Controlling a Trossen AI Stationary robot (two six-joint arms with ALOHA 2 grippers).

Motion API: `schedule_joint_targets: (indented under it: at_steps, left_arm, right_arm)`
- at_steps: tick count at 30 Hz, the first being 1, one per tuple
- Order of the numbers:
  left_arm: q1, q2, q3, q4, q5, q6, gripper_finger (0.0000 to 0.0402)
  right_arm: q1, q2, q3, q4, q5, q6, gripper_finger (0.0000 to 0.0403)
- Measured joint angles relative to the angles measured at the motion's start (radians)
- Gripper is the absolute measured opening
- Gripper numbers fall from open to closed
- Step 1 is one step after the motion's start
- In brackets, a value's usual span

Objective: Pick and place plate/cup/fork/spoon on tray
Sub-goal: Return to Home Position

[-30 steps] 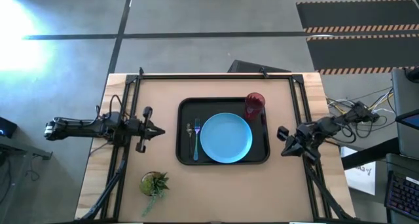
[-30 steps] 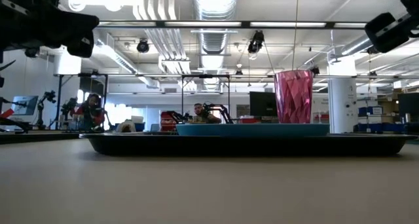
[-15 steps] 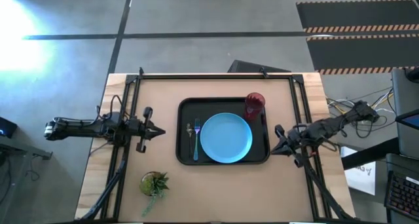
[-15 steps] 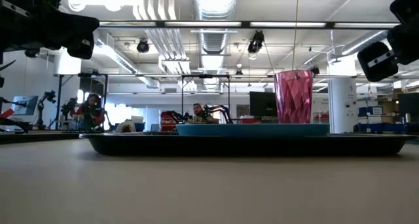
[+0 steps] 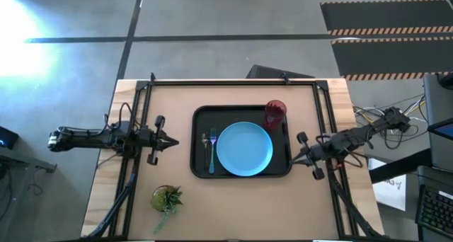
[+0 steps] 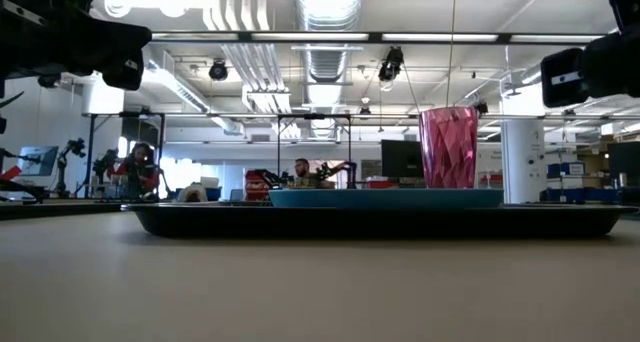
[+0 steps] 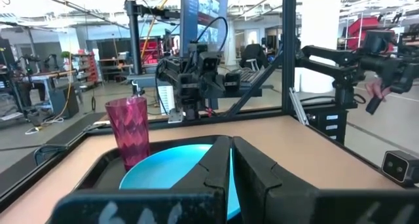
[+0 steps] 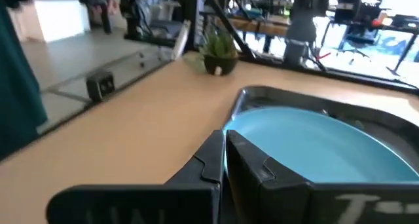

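Note:
The black tray (image 5: pixel 202 114) lies mid-table. On it rest the light-blue plate (image 5: pixel 244 148), the dark-red cup (image 5: pixel 275 113) upright at its far right corner, and the fork (image 5: pixel 211 151) with the dark spoon (image 5: pixel 205 141) beside it, left of the plate. My left gripper (image 5: pixel 173 142) is shut and empty, left of the tray. My right gripper (image 5: pixel 296 157) is shut and empty, just right of the tray. The plate (image 7: pixel 163 171) and cup (image 7: pixel 129 129) also show in the left wrist view; the plate (image 8: pixel 314 142) and tray rim (image 8: pixel 262 93) show in the right wrist view.
A small green potted plant (image 5: pixel 167 198) stands near the table's front left. Black frame rails (image 5: pixel 134 107) run along the table's left, right and far sides. People and equipment show in the room beyond the table (image 6: pixel 300 170).
My right gripper has swung toward the table's left, closer to the tray's right rim, and turned to point at the tray. The left arm and the tableware have kept still.

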Motion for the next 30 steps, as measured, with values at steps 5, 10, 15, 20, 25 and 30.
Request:
schedule_joint_targets:
  at_steps: [5,10,15,20,25,30]
  left_arm:
    - [0.000,0.002,-0.001,-0.002,0.000,0.004,0.0000]
    - [0.000,0.002,-0.001,-0.002,0.000,0.009,0.0000]
    - [0.000,0.002,-0.001,-0.002,0.000,0.009,0.0000]
    - [0.000,0.002,-0.001,-0.002,0.000,0.009,0.0000]
    - [0.000,0.002,-0.001,-0.002,0.001,0.009,0.0000]
    - [0.000,0.002,-0.001,-0.001,0.001,0.009,0.0000]
  right_arm:
    - [0.000,-0.014,0.004,-0.055,0.040,-0.040,0.0009]
    - [0.000,-0.034,0.005,-0.044,0.137,-0.163,0.0009]
    - [-0.001,-0.078,0.005,-0.037,0.214,-0.343,0.0009]
    - [-0.009,-0.123,0.005,-0.038,0.217,-0.424,0.0009]
    - [-0.030,-0.174,0.005,-0.039,0.217,-0.454,0.0009]
    - [-0.063,-0.213,0.004,-0.032,0.216,-0.416,0.0009]
